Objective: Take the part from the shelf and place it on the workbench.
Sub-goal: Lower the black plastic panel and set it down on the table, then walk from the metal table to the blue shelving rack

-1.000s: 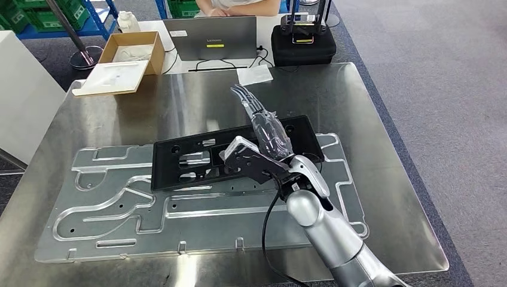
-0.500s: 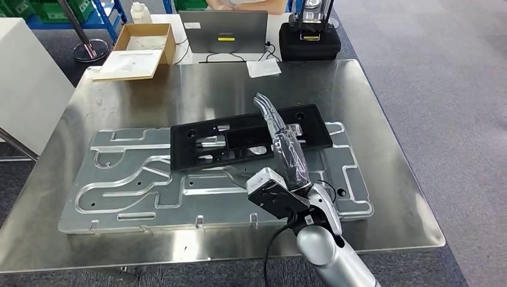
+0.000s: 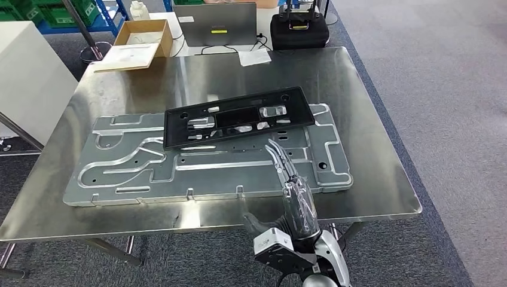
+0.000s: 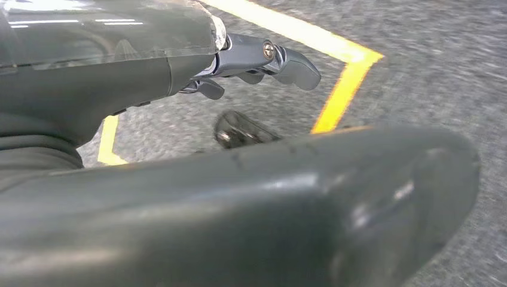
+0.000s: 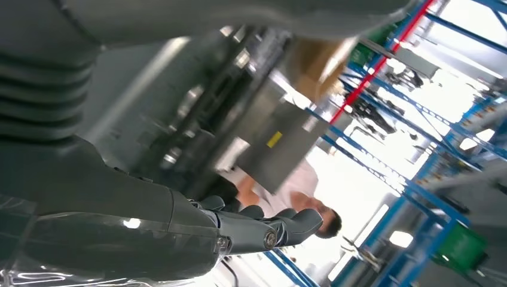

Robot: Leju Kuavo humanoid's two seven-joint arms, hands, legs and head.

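The black flat part (image 3: pixel 239 116), a long frame with cutouts, lies on the grey metal plate (image 3: pixel 119 173) on the steel workbench (image 3: pixel 370 149). My right hand (image 3: pixel 296 200), wrapped in clear film, hangs over the bench's front edge with its fingers (image 3: pixel 275 152) stretched out toward the plate; it holds nothing and is well apart from the part. In the right wrist view the same hand (image 5: pixel 179 227) is empty, its fingers (image 5: pixel 281 230) straight. My left hand (image 4: pixel 179 60) hangs over grey floor, with nothing in its fingers (image 4: pixel 287 60).
Behind the bench stand a grey laptop (image 3: pixel 218 24), a black case (image 3: pixel 299 30), an open cardboard box (image 3: pixel 143 33) and a sheet of paper (image 3: pixel 254 58). A white cabinet (image 3: pixel 30 78) is at the left. A person (image 5: pixel 287 191) sits beyond the laptop. Yellow tape (image 4: pixel 341 95) marks the floor.
The whole picture has shifted, so the camera has moved back. My right hand has drawn away from the black part to the bench's front edge. The part stays on the plate.
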